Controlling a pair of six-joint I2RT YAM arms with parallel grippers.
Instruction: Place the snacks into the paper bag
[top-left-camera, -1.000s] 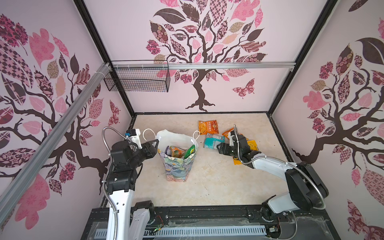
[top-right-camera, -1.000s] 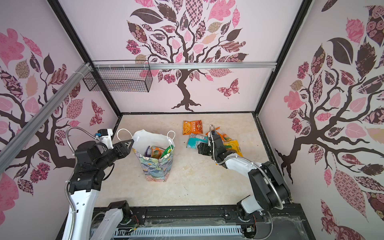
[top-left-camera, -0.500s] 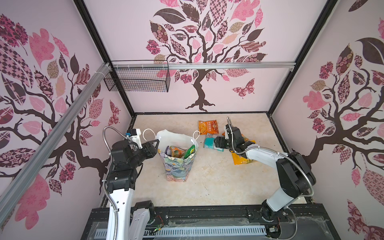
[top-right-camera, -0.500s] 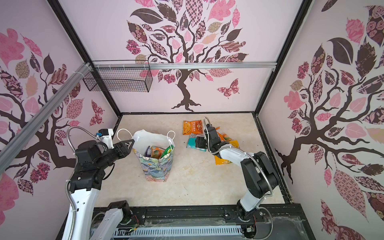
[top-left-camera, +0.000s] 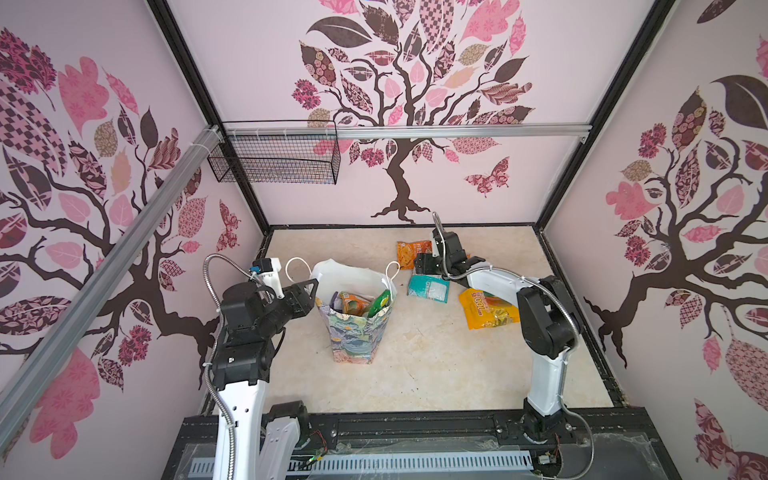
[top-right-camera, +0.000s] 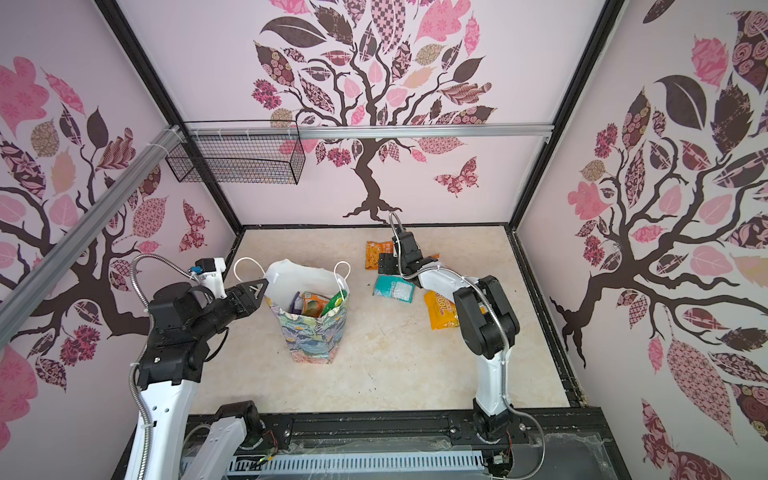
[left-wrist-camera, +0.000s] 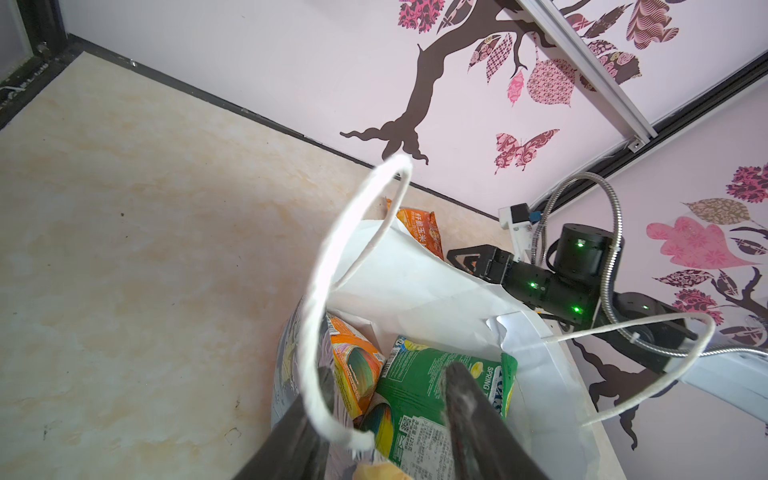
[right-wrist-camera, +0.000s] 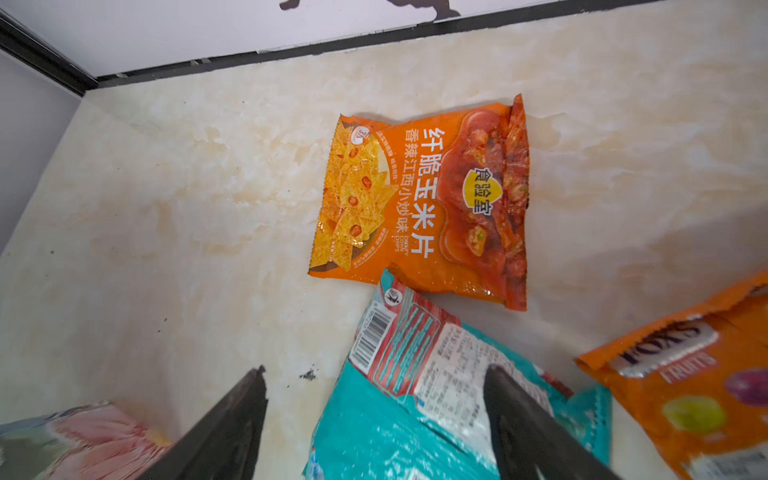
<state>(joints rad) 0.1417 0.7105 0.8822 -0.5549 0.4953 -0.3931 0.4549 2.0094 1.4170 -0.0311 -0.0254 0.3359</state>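
Count from above: bag (top-left-camera: 353, 332), 1, with 2 cord handles (left-wrist-camera: 311, 332). Loose packets on the floor, 4, lying at 1 to 3 o'clock from the bag: orange chips (top-left-camera: 411, 254), teal (top-left-camera: 428, 289), yellow (top-left-camera: 488, 308), orange FOX'S (right-wrist-camera: 685, 374). Packets showing in the bag mouth, 3: purple (top-left-camera: 335, 300), orange (top-left-camera: 351, 302), green (top-left-camera: 380, 300); any beneath cannot be counted. Wire basket (top-left-camera: 274, 164), 1, at 11 o'clock.

The bag (top-left-camera: 353, 336) stands left of centre, packets (top-left-camera: 356, 303) in it, my left gripper (top-left-camera: 312, 286) at its left rim. Right of it, the chips packet (top-left-camera: 409, 254) lies rearmost. The barcode packet (top-left-camera: 428, 289) lies before it, below my right gripper (right-wrist-camera: 376, 374). The big packet (top-left-camera: 484, 309) lies further right, perhaps partly under my arm.
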